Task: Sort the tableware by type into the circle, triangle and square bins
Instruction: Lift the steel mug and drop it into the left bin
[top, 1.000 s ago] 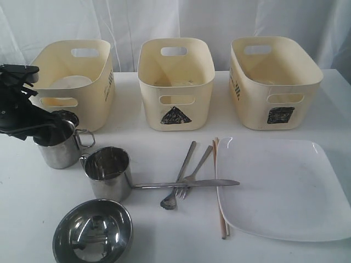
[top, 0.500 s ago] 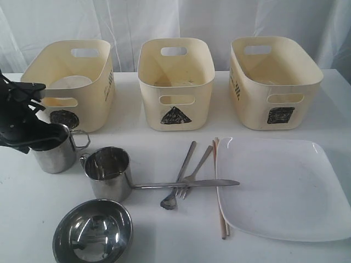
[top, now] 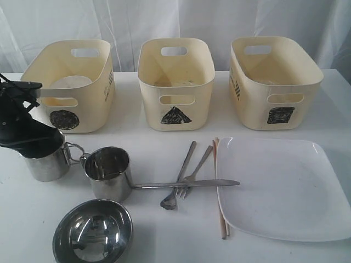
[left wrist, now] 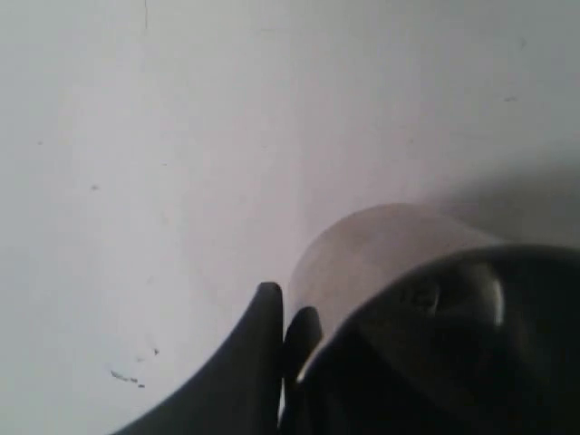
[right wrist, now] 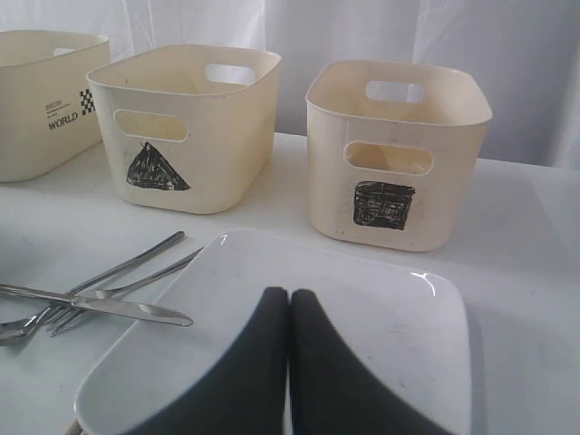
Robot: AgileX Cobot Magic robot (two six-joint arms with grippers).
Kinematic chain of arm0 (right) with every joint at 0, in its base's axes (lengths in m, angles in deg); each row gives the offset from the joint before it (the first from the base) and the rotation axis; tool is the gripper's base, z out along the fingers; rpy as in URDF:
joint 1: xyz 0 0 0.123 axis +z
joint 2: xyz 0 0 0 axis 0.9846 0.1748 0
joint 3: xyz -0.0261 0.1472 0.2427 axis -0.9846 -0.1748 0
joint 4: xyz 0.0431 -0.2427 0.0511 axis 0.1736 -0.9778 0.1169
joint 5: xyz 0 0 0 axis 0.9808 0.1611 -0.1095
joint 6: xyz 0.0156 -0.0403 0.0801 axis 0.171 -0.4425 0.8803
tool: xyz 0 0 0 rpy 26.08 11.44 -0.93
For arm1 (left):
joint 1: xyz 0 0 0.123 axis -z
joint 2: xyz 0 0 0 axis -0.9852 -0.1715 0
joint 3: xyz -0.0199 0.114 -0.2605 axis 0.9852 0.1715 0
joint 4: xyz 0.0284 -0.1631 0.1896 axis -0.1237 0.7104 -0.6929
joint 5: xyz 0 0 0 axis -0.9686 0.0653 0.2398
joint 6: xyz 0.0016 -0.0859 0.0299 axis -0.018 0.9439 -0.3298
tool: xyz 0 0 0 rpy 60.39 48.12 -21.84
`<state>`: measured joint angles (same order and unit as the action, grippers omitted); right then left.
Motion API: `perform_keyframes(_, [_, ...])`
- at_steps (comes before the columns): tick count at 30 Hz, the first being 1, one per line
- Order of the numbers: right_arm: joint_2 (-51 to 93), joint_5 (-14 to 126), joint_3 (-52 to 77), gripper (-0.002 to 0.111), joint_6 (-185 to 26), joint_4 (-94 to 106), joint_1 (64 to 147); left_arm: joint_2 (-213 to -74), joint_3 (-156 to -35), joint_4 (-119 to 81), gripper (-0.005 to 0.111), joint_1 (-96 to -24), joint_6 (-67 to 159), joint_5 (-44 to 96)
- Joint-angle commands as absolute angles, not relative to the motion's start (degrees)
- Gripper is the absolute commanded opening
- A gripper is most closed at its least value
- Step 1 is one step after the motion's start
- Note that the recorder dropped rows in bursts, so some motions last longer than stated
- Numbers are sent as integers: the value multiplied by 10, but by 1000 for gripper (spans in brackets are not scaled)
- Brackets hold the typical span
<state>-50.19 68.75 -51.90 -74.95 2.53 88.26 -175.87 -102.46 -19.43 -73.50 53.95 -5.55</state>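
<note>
L claw [left wrist: 285,311] clenched on rim of shiny cylindrical steel mug [top: 46,164] w/ handle; R claw [right wrist: 289,308] clenched, holding nothing.

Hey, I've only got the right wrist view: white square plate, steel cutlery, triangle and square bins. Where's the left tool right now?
Observer: The left tool is shut on the rim of a steel mug, just in front of the cream plastic tub marked with a black circle.
Operator: Anything in that tub already?
Observer: Yes, a white bowl shows inside it.
Operator: What else is waiting on that side?
Observer: A second steel mug and a round steel bowl, both right of the held mug in the exterior view.
</note>
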Motion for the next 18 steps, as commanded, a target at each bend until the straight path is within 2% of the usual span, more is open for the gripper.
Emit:
perform_keyframes(1, [-506,683,-523,0,-749,24,879,-1694,-1024,-200,0,-737,535,-97])
perform_keyframes(11, [-506,683,-523,0,-749,24,879,-1559,-1082,-200,0,-737,476,-86])
perform_keyframes(18, [-506,683,-523,0,-749,24,879,-1620,-1190,-258,0,-737,452,25])
